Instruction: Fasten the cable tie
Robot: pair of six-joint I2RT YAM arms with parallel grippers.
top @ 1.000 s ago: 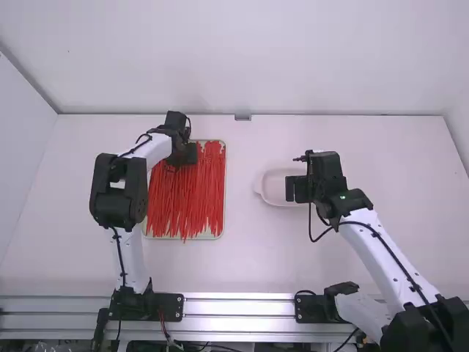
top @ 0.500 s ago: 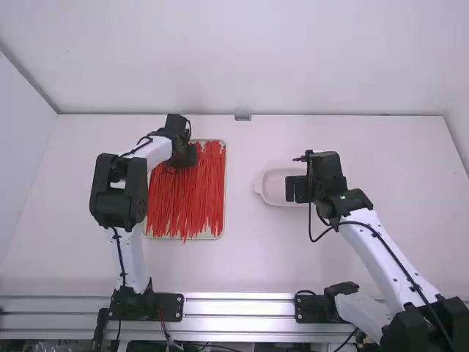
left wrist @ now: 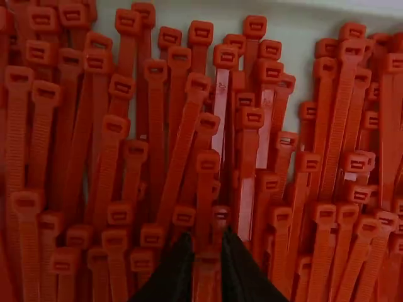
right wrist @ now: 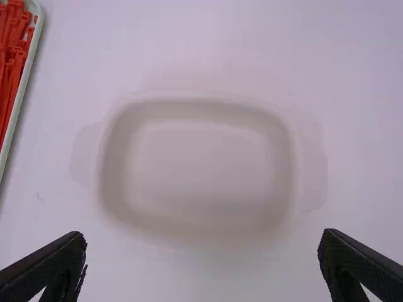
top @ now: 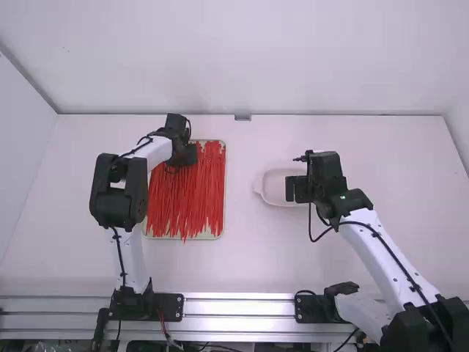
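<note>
Left gripper [top: 182, 155] is upper left of center in the high view, down on the top end of the red cable ties [top: 189, 194] heaped in the pale tray [top: 223, 192]. Its wrist view shows the fingers [left wrist: 173, 278] narrow, slightly open around 1 cable tie [left wrist: 205, 277] among the heads of the pile. Right gripper [top: 300, 189] is right of center, over the white dish [top: 270, 185], which sits on the table [top: 366, 147] well apart from the tray; jaws spread wide, 2 fingertips [right wrist: 53, 261] either side of the dish.
</note>
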